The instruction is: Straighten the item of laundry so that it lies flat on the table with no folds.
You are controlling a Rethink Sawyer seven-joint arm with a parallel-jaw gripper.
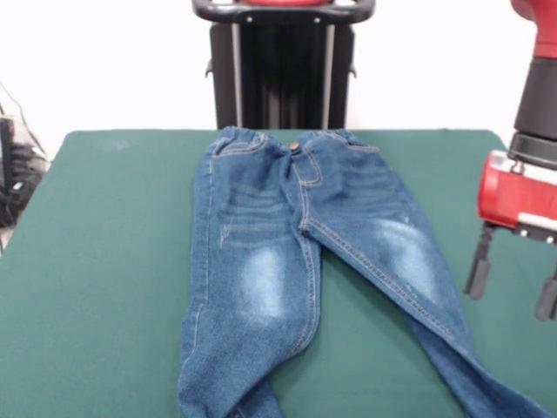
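The item of laundry (287, 252), a small pair of blue denim jeans with pale thigh patches, lies spread on the green table (104, 261). Its waistband is at the far edge and both legs run toward the near edge, out of the picture. The left leg looks bunched near its lower end. My gripper (513, 287) hangs at the right, beside the right leg and apart from it. Its two dark fingers (478, 266) stand spread apart, open, with nothing between them.
The black pedestal (283, 70) stands behind the table's far edge, just beyond the waistband. Dark cables (17, 170) sit off the table's left side. Green table surface shows on both sides of the jeans.
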